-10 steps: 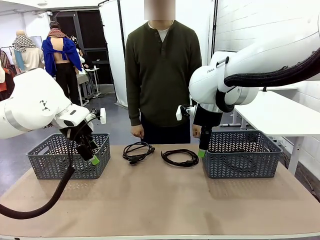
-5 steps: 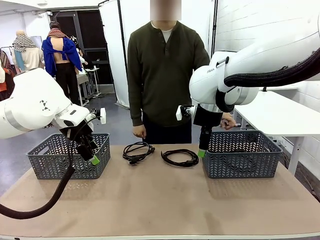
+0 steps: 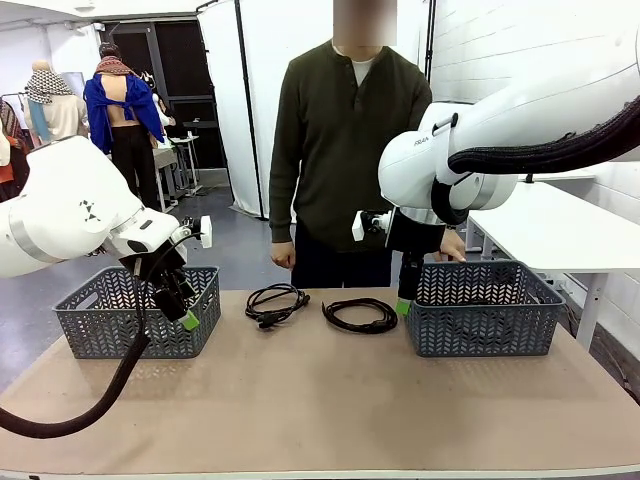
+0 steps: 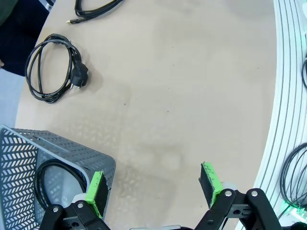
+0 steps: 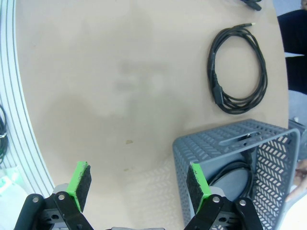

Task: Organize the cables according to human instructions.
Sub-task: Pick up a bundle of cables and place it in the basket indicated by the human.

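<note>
Two black cables lie coiled on the table between the baskets: one (image 3: pixel 270 316) left of centre, the other (image 3: pixel 360 328) right of centre. My left gripper (image 3: pixel 186 318) hangs open at the front right corner of the left basket (image 3: pixel 100 330). Its wrist view shows the plug-ended cable (image 4: pixel 78 78) ahead, a second cable (image 4: pixel 96 7) at the top edge, and a coil (image 4: pixel 53 164) lying in the basket (image 4: pixel 57 148). My right gripper (image 3: pixel 402 304) hangs open at the right basket's (image 3: pixel 480 325) left wall. Its wrist view shows a cable (image 5: pixel 217 91) on the table and another (image 5: pixel 230 167) inside the basket (image 5: pixel 225 143).
The person (image 3: pixel 350 150) stands at the far side, right of centre, one hand (image 3: pixel 452 245) by the right basket's far rim and the other (image 3: pixel 283 255) hanging above the table's far edge. A white table (image 3: pixel 560 230) stands at the right. Bare tabletop fills the near half.
The person has stepped to the picture's right, and one hand has come to the right basket's far rim. Both arms and the cables have stayed put.
</note>
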You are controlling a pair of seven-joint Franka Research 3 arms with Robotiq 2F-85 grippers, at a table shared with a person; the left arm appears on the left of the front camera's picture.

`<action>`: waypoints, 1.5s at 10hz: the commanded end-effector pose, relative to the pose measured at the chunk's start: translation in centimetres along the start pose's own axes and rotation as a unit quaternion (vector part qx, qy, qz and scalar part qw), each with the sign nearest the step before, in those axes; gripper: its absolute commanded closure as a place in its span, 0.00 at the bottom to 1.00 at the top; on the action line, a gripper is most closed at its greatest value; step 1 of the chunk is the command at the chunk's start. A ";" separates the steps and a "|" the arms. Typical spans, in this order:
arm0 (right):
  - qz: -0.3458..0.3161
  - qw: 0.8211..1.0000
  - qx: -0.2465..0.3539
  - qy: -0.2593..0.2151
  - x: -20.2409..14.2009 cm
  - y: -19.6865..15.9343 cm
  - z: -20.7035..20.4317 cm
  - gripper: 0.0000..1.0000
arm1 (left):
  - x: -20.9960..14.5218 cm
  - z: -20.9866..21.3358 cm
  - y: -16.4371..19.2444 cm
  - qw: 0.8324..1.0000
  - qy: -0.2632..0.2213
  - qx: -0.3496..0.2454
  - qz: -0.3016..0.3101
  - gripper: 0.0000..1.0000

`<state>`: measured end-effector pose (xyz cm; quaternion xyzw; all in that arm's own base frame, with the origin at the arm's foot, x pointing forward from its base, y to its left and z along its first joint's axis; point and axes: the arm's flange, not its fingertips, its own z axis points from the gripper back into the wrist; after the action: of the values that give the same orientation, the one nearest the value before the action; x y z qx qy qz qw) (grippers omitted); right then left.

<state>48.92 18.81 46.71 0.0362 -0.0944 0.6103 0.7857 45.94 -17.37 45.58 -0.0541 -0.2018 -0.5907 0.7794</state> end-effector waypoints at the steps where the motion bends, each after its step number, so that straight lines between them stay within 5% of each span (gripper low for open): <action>1: -0.002 1.000 0.000 0.001 0.0 0.0 -0.1 0.00 | 0.2 0.3 0.1 1.000 0.003 -0.005 0.000 0.00; 9: 0.000 1.000 0.000 0.000 0.0 0.0 0.0 0.00 | 0.2 0.3 0.1 1.000 0.003 -0.005 0.000 0.00; 15: -0.007 0.999 0.003 0.036 5.2 -5.5 -3.3 0.00 | 0.2 0.3 0.1 1.000 0.003 -0.005 0.000 0.00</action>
<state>53.71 21.65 44.71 0.0283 -0.0812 0.6076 0.7895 45.96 -17.36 45.59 -0.0543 -0.2018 -0.5906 0.7794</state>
